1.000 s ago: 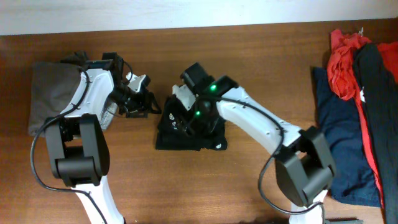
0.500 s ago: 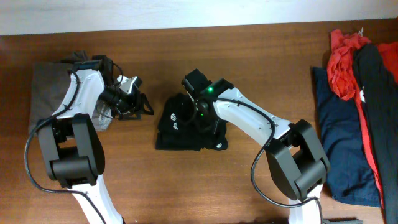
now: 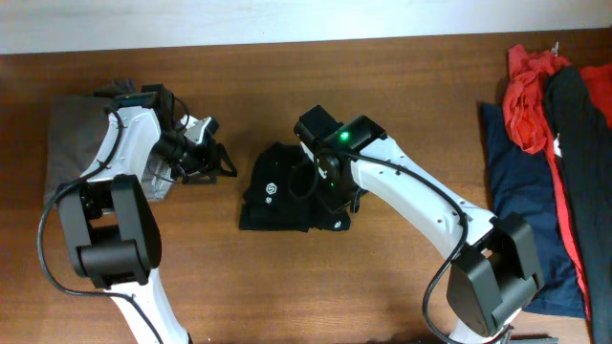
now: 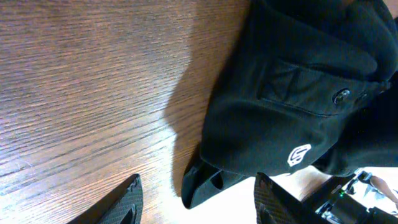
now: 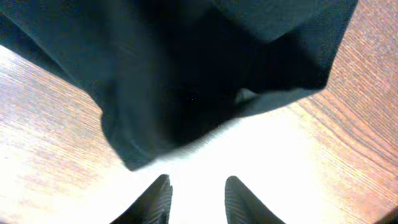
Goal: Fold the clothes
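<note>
A pair of black shorts, folded into a compact bundle, lies near the middle of the brown wooden desk (image 3: 382, 86), its small white round logo (image 3: 273, 191) facing up on the left half. The right arm reaches over the bundle's right part. In its wrist view, the right pincer (image 5: 196, 202) is spread apart and grips nothing; the black cloth fills the view just ahead of the fingertips (image 5: 157, 198), with bare desk between them.

The left pincer (image 4: 199, 205) sits just left of the bundle, apart from it, with its jaws released and empty. Its wrist view shows the shorts' folded edge and logo close in front.

A grey soft garment (image 3: 76, 143) lies at the left edge of the desk, partly under the left arm. At the far right is a heap of clothes: a red one (image 3: 526, 105), a navy one (image 3: 521, 225) and a black one (image 3: 583, 134), overlapping.
</note>
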